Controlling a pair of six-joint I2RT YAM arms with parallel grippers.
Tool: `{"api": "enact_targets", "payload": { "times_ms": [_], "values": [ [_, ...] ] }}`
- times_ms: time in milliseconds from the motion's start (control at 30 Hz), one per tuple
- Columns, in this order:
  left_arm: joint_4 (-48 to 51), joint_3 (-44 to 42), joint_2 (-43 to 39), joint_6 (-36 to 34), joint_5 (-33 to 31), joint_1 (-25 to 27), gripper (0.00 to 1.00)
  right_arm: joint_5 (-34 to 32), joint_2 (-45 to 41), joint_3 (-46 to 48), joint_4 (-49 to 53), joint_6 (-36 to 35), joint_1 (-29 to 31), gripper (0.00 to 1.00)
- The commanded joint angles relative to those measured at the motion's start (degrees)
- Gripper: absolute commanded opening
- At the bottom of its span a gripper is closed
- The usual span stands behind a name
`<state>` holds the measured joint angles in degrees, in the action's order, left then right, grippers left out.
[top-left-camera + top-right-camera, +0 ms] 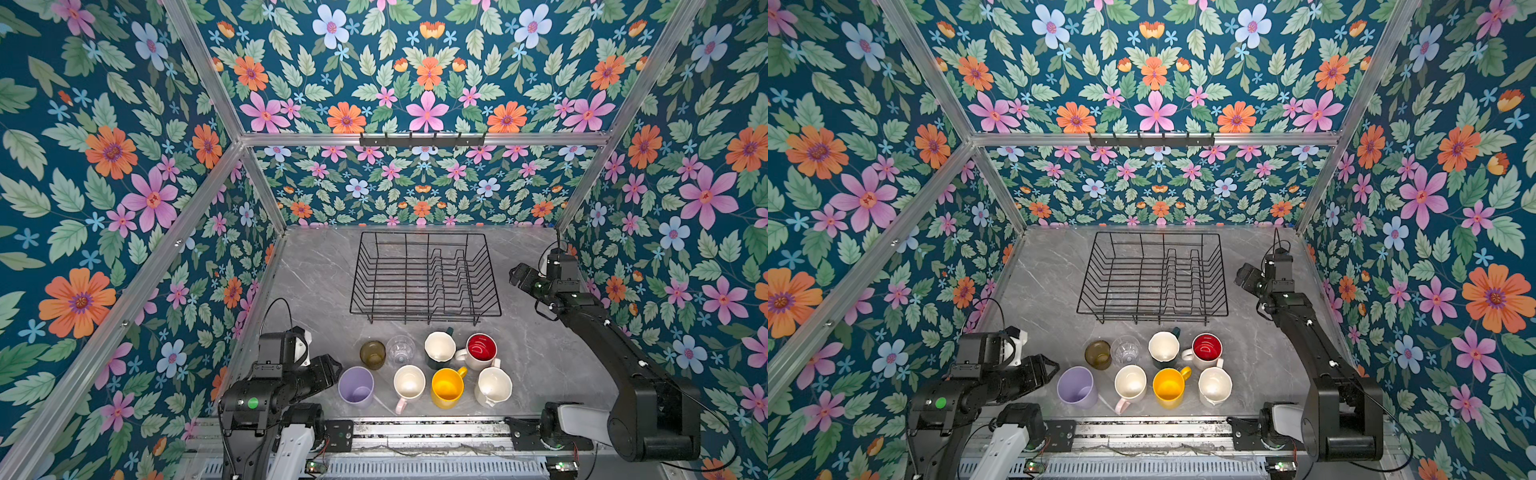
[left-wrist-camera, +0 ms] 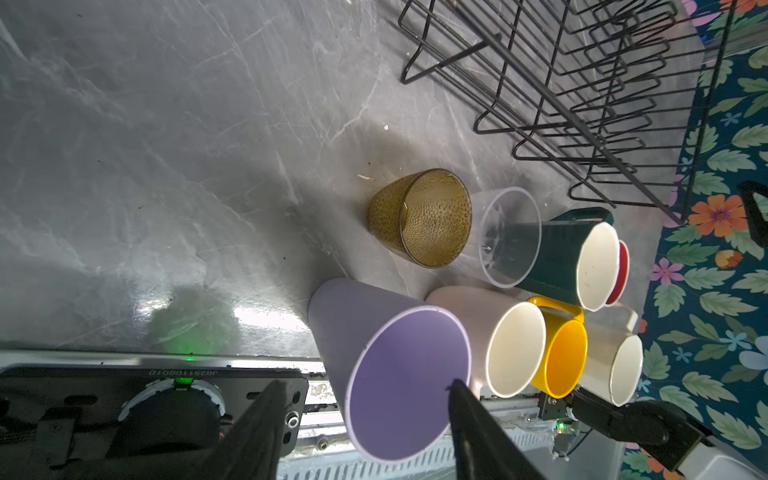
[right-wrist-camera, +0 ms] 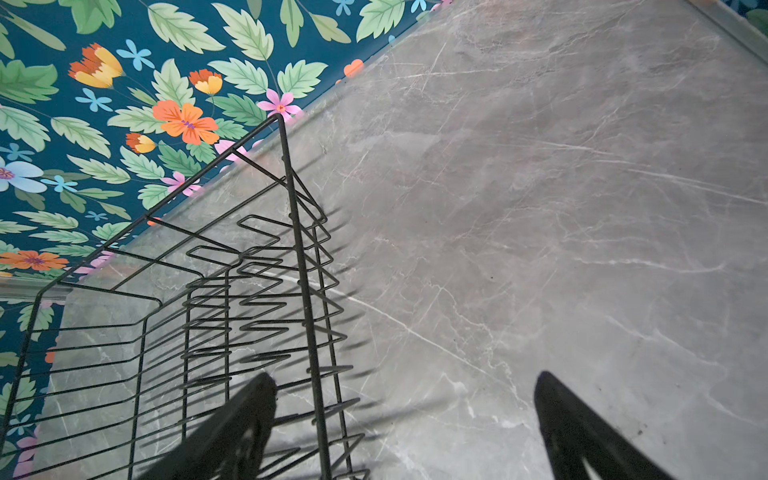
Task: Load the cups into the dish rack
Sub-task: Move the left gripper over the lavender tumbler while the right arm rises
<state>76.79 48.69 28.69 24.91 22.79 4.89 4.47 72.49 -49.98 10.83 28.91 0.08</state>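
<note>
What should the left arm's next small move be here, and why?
Probably ease the left gripper forward so its open jaws bracket the lilac tumbler, ready to close. The tumbler is the cup nearest that gripper, the left wrist view shows a jaw at each side of its mouth without a clear grip, and the dish rack holds no cup.
</note>
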Motion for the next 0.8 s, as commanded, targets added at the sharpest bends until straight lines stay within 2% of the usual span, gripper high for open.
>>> {"api": "enact_targets", "payload": {
  "times_ms": [0, 767],
  "values": [
    [0.5, -0.2, 0.5, -2.2, 0.7, -0.1, 0.63, 0.3, -0.1, -0.3, 0.0, 0.4, 0.1, 0.96],
    [-1.4, -4.4, 2.2, -5.5, 4.4, 0.0, 0.57, -1.1, -0.4, -0.1, 1.1, -0.3, 0.0, 0.96]
  ]
}}
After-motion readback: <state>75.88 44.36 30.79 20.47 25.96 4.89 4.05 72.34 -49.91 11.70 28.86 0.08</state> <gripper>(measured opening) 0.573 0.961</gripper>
